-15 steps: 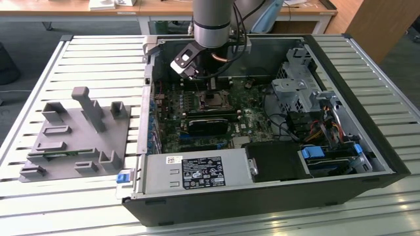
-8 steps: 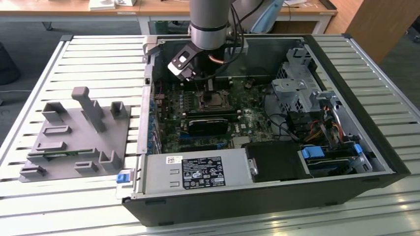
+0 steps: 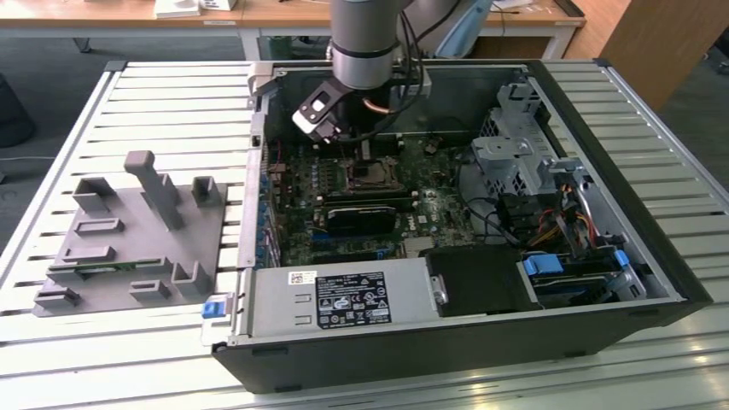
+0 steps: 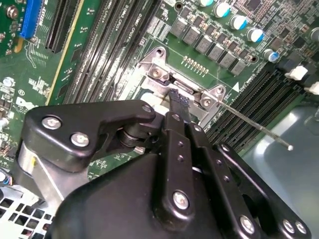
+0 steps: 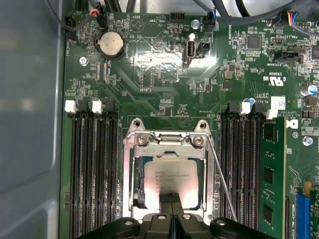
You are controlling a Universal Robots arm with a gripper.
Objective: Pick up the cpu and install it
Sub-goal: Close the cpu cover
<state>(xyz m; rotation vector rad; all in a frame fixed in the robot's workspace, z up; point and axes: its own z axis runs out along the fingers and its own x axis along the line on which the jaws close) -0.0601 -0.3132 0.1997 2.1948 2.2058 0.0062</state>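
cpu (image 5: 174,175) lies flat in the socket (image 5: 169,142) on the motherboard (image 5: 149,84), silvery top up, square to the frame as far as I can judge; so pick and place both look done; gripper (image 5: 171,197) hangs right over the cpu's edge; fingers (image 5: 166,203) are pressed together with nothing between them, tips at or just above the metal top; can't tell if they touch it; thin lever (image 5: 223,179) runs free alongside the frame, loose end not tucked under any catch that I can see; my read is the socket isn't locked yet and that's what's left; can't tell whether the load plate is down over the chip

counts: one cpu; one socket; one lever; one gripper with two fingers; two banks of memory slots (image 5: 92,169), one on either side of the socket; one green memory stick (image 5: 271,169) seated just beyond one bank; one coin cell (image 5: 110,44); exterior view adds one open case (image 3: 456,359) and one grey tray (image 3: 125,248) beside it on the exterior view's left
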